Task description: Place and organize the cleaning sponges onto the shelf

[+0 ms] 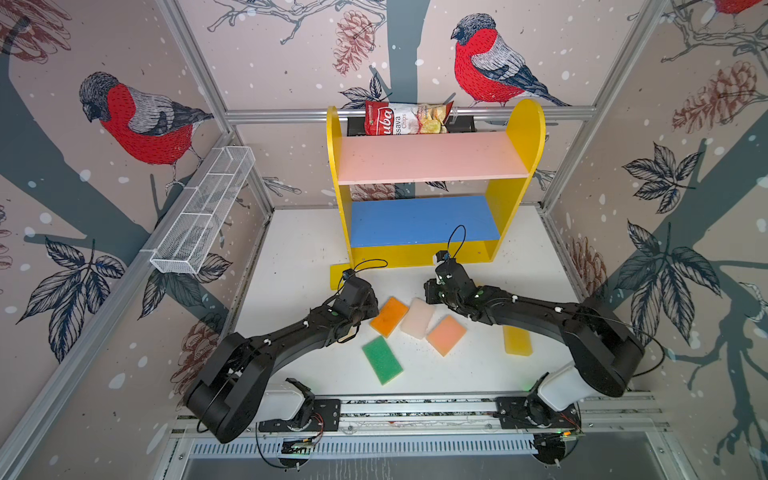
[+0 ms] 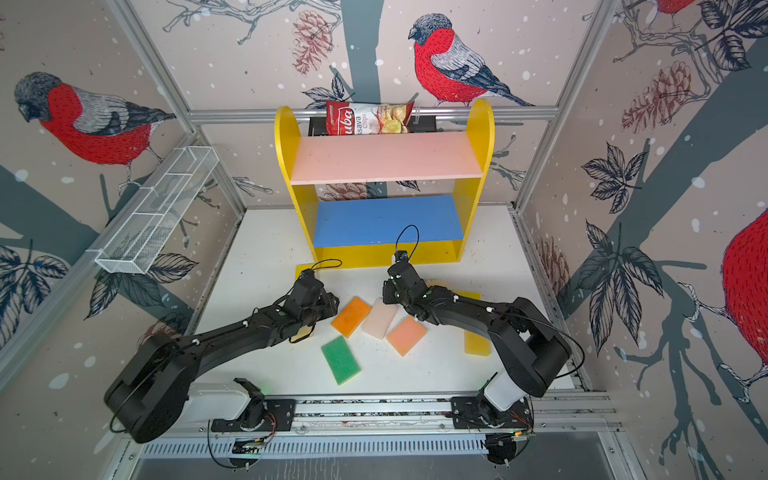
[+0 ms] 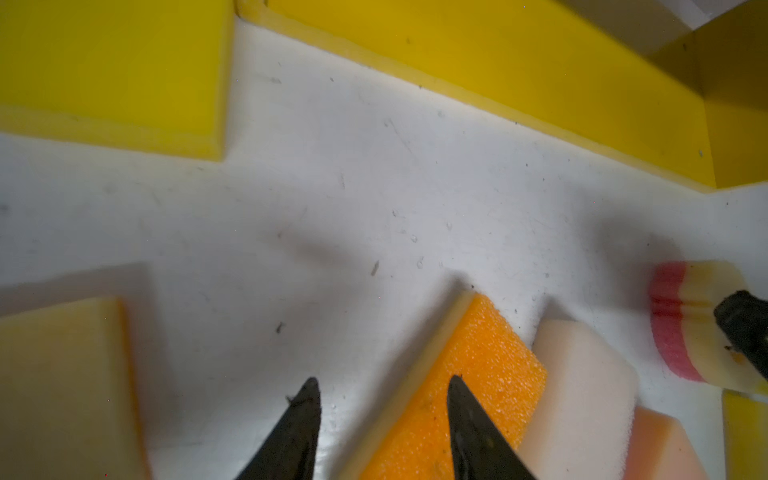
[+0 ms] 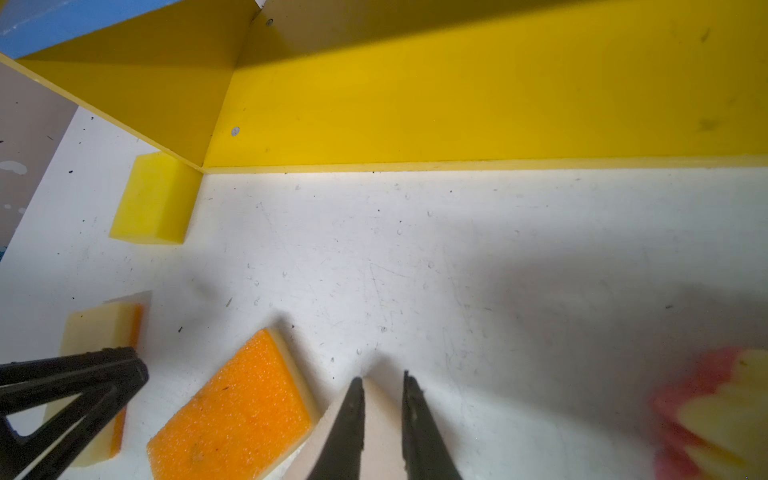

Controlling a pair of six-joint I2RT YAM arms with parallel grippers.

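The cleaning sponges you are sorting are all lying on the white table [image 1: 299,249] in front of the shelf [image 1: 524,137]. Your right gripper [image 4: 382,376] is hanging over the shelf-side corner of the cream sponge [image 1: 417,318], jaws standing only a little apart and straddling that corner; the sponge is lying flat, and whether the tips are touching it you cannot tell. Your left gripper [image 3: 383,380] is standing clearly parted and gripping nothing; one finger [image 3: 307,419] is hovering over bare table and the other over the orange sponge [image 1: 389,316], whose pale edge is running between them.

The orange and cream sponges are lying side by side, touching; the salmon sponge [image 1: 446,334] is sitting just beside the cream one; the green sponge [image 1: 382,359] is lying apart, nearer the arm bases. A yellow sponge [image 1: 517,340] is showing partly under your right arm; a pale yellow sponge [image 3: 62,386] is lying under your left arm; a round red-and-yellow sponge [image 3: 698,328] is lying beyond the cream one, blurred in the right wrist view. A bright yellow sponge [image 4: 153,199] is resting against the foot of the shelf's left side panel.

Between both grippers and the shelf's yellow base, the table is showing only scuffs and specks. A chips bag [image 1: 407,118] is standing behind the pink board [image 1: 428,158]; a wire basket [image 1: 203,208] is hanging on the left wall.
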